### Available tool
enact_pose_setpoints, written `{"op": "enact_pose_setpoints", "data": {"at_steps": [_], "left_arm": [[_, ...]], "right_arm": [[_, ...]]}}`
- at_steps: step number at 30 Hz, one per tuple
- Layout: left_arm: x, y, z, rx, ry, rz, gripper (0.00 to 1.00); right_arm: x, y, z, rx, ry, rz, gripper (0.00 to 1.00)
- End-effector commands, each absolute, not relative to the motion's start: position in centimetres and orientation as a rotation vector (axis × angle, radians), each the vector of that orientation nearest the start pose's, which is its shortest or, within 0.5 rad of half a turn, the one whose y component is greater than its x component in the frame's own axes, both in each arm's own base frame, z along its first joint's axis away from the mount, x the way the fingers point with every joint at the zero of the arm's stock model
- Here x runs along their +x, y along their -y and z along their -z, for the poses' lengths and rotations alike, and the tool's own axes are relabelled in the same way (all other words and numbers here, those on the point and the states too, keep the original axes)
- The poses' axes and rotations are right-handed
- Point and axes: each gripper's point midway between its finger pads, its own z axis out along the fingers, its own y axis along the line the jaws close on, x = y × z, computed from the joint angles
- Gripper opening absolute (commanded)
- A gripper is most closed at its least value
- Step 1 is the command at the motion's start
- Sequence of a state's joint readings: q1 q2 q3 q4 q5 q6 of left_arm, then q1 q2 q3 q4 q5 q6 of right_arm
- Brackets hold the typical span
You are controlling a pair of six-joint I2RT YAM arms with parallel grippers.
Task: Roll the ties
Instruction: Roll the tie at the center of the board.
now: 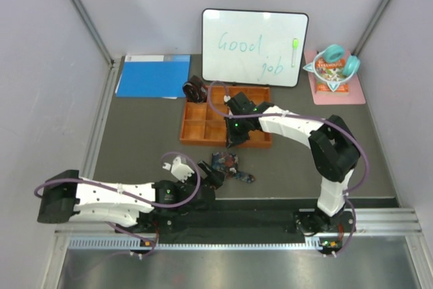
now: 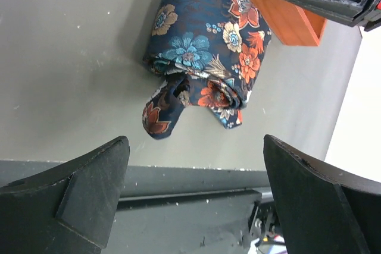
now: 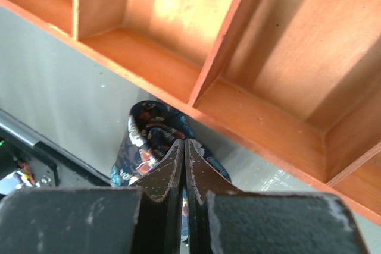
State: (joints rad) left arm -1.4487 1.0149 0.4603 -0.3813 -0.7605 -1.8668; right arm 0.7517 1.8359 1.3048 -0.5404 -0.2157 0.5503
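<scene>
Progress: the floral tie (image 2: 205, 57) lies on the table (image 1: 135, 133) as a coil, near the middle of the top view and just below the near edge of the orange tray (image 1: 196, 133). The roll holds together, though one tail end hangs loose at its lower left in the left wrist view. I judge this tie rolled, or very nearly so.

A small dark object (image 1: 195, 89) sits in the tray's upper left corner. It may be the second tie, already coiled, but it is too small for me to confirm. If it is not, that tie is outstanding.

Left gripper (image 2: 195, 147): jaws spread wide with nothing between them, low in the frame and just short of the coil.

Right gripper (image 3: 183, 147): fingers pressed together and gripping nothing, poised over the tray's near wall, with the coil showing behind the fingertips.

Containers: the compartments showing in the right wrist view hold nothing. In the top view the right arm covers part of the tray, so I cannot vouch for those sections.
</scene>
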Motion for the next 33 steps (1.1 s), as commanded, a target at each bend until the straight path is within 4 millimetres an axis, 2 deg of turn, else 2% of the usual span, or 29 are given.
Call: {"op": "enact_pose_setpoints", "data": {"at_steps": [1,9,13,23,33], "left_arm": [[13.1,26.3,-9.0,-0.825,-2.141,0.871,0.98],[13.3,26.4,-7.2,-0.858,-2.149,0.784,0.99],[13.5,27.0,-7.1,-0.859,-2.124,0.818,0.99],[14.1,26.1,-7.1,-0.938,-2.047,0.798,0.99],[14.2,25.4,-5.8,-1.005,-2.016,0.787,0.99]], "right_arm": [[27.5,-33.2,-7.1,-0.375,-2.720,-0.665,0.00],[27.3,-33.1,-5.9,-0.367,-2.739,-0.657,0.00],[27.2,-32.7,-5.2,-0.363,-2.748,-0.639,0.00],[26.6,-32.6,-3.5,-0.353,-2.784,-0.639,0.00],[25.8,-32.2,-2.6,-0.345,-2.806,-0.632,0.00]]}}
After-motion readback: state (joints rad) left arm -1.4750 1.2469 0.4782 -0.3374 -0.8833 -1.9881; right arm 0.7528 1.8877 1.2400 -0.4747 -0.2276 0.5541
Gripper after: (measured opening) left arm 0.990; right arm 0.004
